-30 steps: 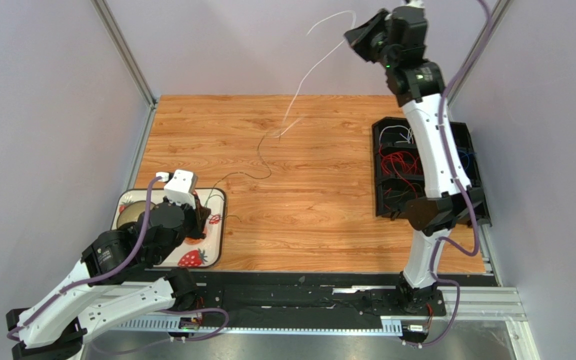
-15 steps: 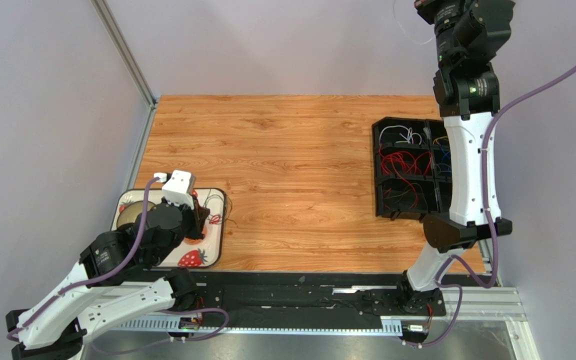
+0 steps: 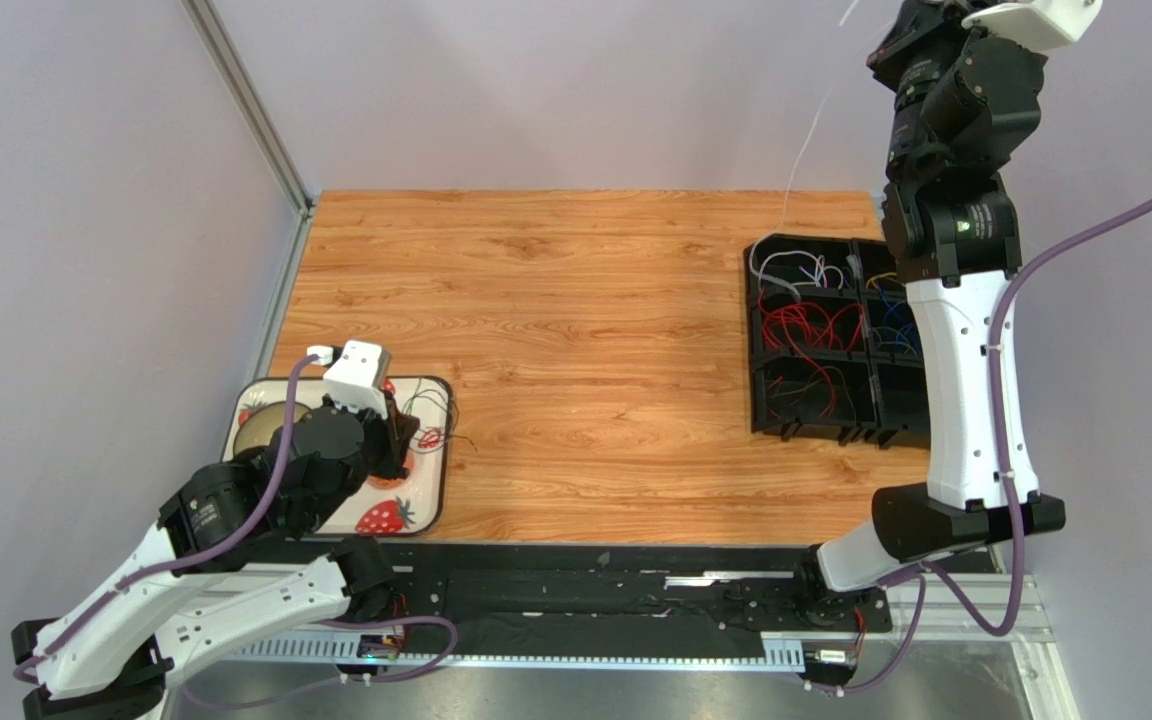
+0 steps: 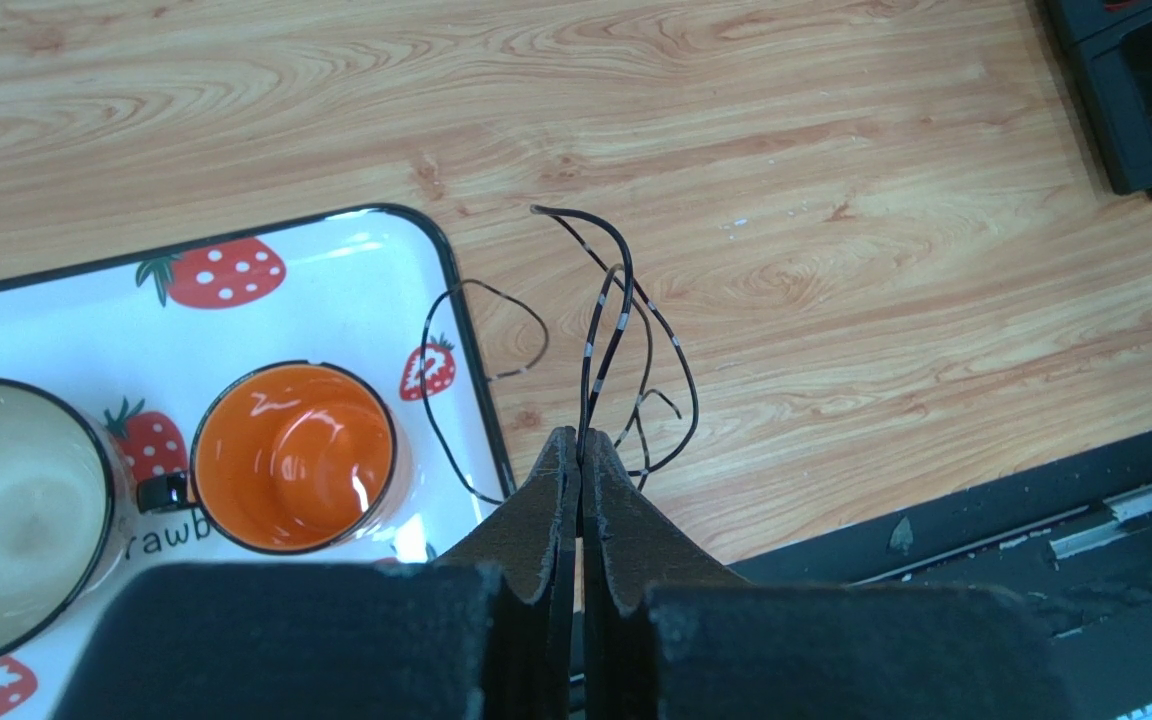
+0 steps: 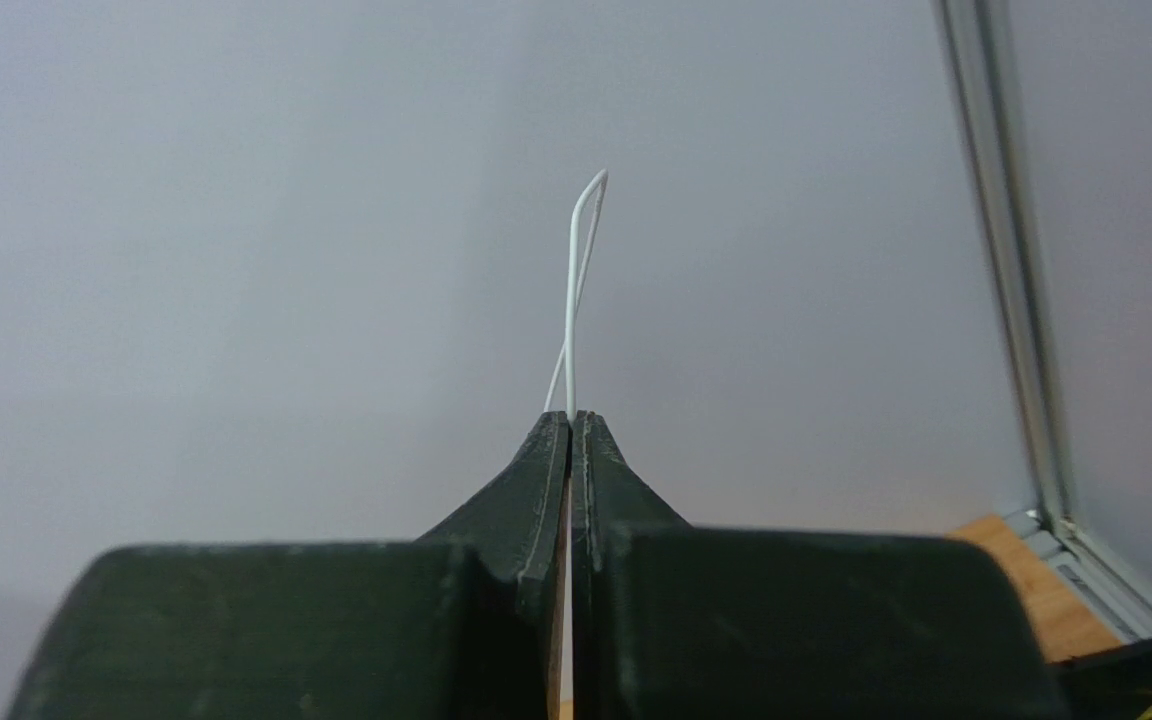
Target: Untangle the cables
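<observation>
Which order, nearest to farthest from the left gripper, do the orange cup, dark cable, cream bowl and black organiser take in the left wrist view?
1. dark cable, pinched in the left gripper
2. orange cup, just left
3. cream bowl, farther left
4. black organiser, far top right

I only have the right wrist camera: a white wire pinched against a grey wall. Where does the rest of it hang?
Observer: The top view shows the white cable hanging from the raised right hand toward the black box, at its far-left compartment.
Operator: Is that compartment empty?
Observer: No, coiled white cables lie in it.
Operator: And the left hand?
Observer: The left hand is shut on a dark cable that loops by the edge of the strawberry tray.
</observation>
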Controlling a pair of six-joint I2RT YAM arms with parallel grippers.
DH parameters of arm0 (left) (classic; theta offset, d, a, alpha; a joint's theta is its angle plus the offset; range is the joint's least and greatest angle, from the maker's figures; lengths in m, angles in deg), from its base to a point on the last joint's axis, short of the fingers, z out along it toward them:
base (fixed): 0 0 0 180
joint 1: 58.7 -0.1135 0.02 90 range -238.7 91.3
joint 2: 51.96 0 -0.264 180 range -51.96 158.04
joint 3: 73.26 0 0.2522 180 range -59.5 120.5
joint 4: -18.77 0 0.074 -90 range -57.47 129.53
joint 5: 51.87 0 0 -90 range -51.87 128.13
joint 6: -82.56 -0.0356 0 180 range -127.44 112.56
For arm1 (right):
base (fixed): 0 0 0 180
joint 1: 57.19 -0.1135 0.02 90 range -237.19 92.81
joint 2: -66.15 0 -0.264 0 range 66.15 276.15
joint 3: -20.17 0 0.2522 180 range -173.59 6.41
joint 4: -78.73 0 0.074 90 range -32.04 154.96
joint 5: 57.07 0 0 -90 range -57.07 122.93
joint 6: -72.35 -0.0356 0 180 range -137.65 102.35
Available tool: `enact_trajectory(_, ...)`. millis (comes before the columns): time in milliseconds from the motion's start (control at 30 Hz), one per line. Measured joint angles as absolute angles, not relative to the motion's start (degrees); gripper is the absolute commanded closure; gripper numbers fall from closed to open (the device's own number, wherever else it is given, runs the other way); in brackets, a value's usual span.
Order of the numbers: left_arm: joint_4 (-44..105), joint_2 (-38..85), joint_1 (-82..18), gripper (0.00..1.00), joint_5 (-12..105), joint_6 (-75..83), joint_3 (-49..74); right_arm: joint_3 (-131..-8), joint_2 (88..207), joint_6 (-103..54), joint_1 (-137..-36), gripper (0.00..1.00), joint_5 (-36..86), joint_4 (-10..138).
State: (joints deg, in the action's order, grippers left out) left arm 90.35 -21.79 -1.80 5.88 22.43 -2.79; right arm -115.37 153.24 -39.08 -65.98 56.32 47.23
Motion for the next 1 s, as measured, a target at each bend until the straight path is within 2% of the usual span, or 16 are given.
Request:
enact_trajectory(467, 90.33, -21.66, -1.80, 1.00, 6.08, 22.43, -2.79, -97.97, 137.21, -30.40, -65.61, 1.00, 65.94, 47.14)
enact_trajectory(667, 90.29, -20.48, -1.80, 1.00, 6.12, 22.41, -2.79, -88.22, 129.80, -28.45, -61.44, 1.00, 67.30, 47.93)
enact_trajectory(1000, 90.37, -17.35, -1.80, 1.00, 5.94, 22.45, -2.79, -87.90, 132.80, -28.32, -56.17, 1.00, 59.45, 47.88)
